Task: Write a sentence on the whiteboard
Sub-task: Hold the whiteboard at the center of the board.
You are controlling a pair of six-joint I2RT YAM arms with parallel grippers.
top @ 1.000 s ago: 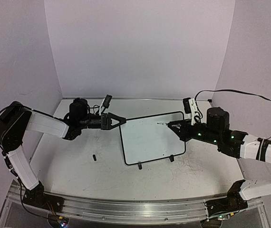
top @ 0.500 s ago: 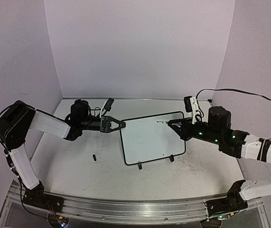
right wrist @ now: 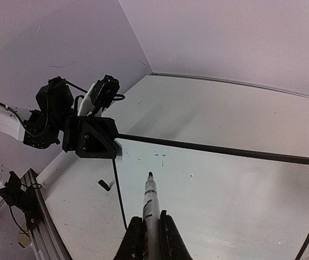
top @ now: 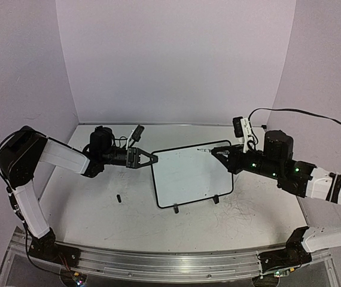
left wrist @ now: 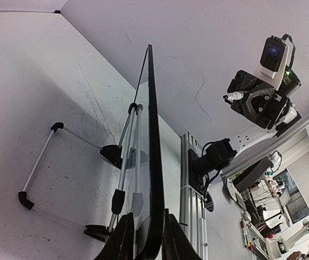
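Whiteboard (top: pixel 191 174) — marker (top: pixel 205 150) now nearer far edge

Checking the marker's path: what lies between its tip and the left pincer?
Only bare whiteboard surface, shown in the right wrist view.

- Whiteboard (top: pixel 188 176) stands central on the bench (top: pixel 99 221).
- Left pincer (top: pixel 149 159) on its left edge; right pincer (top: pixel 218 154), with marker (top: pixel 205 150), at its right.
- Small object (top: pixel 118 198) lies left of it.

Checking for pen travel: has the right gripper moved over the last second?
Yes. The right gripper, shut on the marker, has shifted slightly toward the far edge of the whiteboard, which has stayed put.
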